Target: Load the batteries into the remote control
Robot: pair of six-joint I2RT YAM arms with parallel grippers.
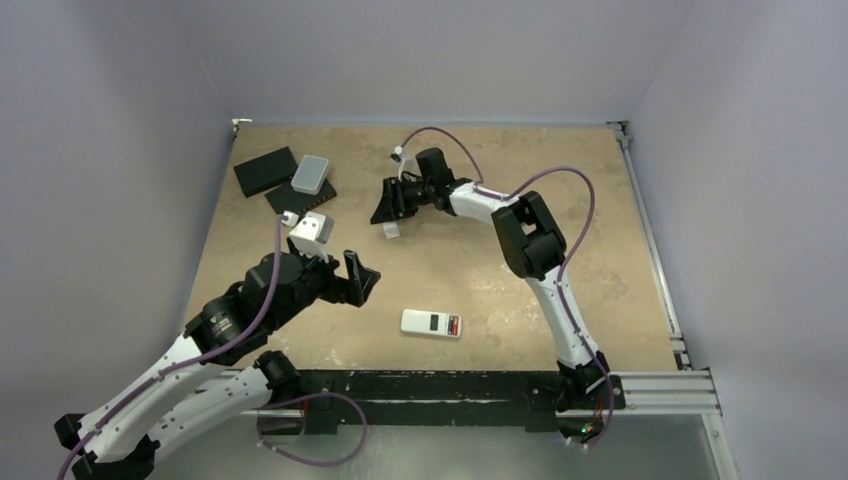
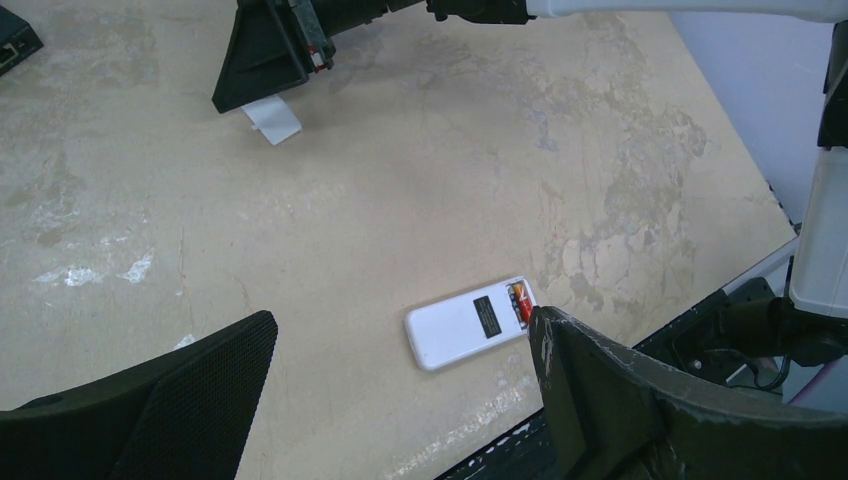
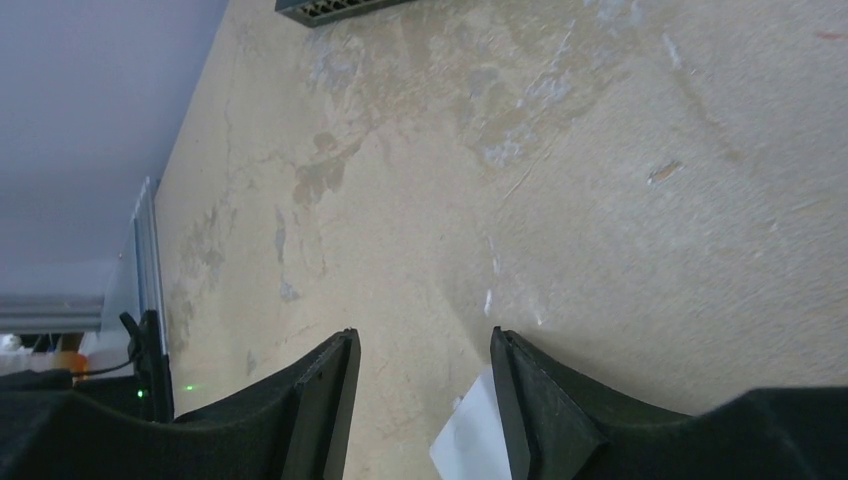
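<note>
The white remote control [image 1: 431, 323] [image 2: 465, 327] lies back-up near the table's front edge, its end compartment uncovered with a reddish-orange battery [image 2: 520, 301] [image 1: 454, 325] inside. My left gripper [image 1: 357, 278] [image 2: 400, 325] hovers open just left of the remote, whose battery end sits by the right fingertip [image 2: 545, 335]. My right gripper [image 1: 390, 207] [image 3: 424, 345] is open at the table's far middle, low over a small white flat cover piece [image 1: 391, 231] [image 2: 272, 118] [image 3: 472, 435]. The piece lies on the table, partly hidden by one finger.
Two flat black slabs [image 1: 262, 170] [image 1: 299, 199] and a light grey rounded box [image 1: 311, 174] sit at the far left. A black rail [image 1: 450, 385] runs along the near edge. Walls close in the left, back and right sides.
</note>
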